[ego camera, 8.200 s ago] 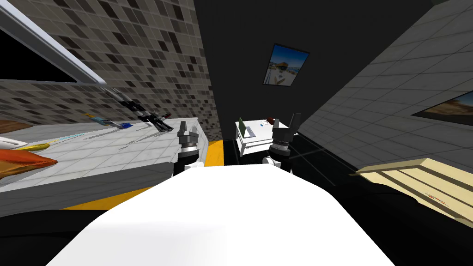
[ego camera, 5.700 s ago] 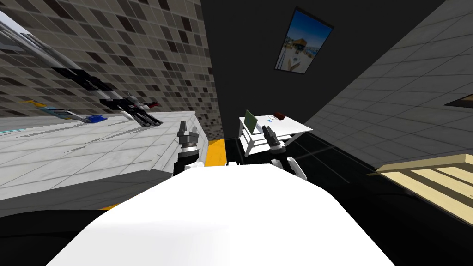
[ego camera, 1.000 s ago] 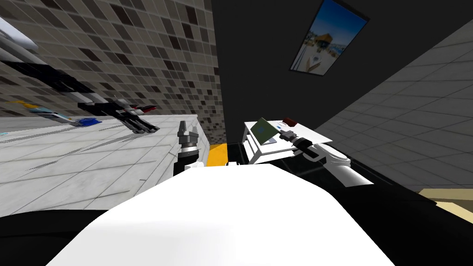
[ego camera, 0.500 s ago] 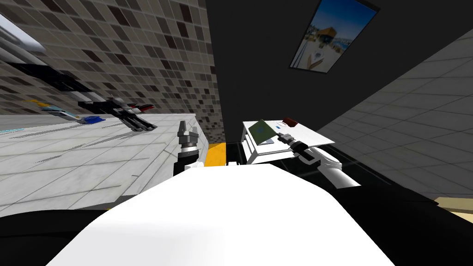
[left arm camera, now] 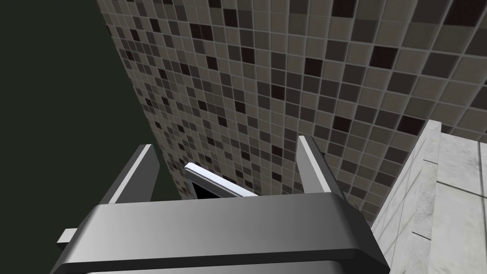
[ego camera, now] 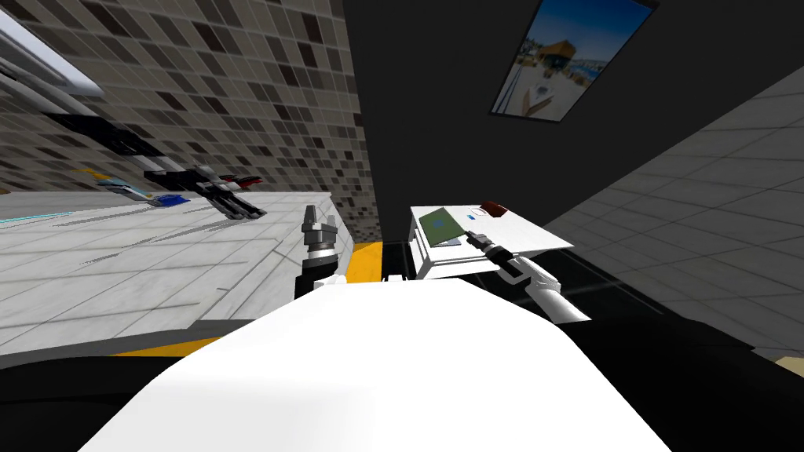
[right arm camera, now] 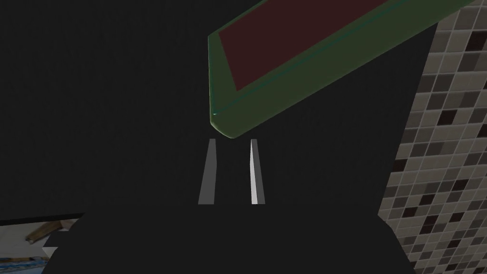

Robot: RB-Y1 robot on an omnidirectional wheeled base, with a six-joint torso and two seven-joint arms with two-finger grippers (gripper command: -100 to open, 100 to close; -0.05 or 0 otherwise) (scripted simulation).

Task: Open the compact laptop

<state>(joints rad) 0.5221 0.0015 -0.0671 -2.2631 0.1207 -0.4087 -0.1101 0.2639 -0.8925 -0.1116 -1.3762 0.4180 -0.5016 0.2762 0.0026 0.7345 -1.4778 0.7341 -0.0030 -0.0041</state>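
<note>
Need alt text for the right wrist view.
The right gripper, fingers partly open on nothing, points at a corner of the green laptop lid, just short of it; the lid's dark red screen faces the camera. Dark wall and mosaic tiles lie behind.

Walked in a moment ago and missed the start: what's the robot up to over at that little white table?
The robot is at the laptop on the white table. Its right gripper reaches in with fingers partly open, nothing between them, tips right at a corner of the green lid; whether they touch it is unclear. The lid is up off the base, tilted back. The left gripper is open and idle, held up beside the tiled counter.
</note>
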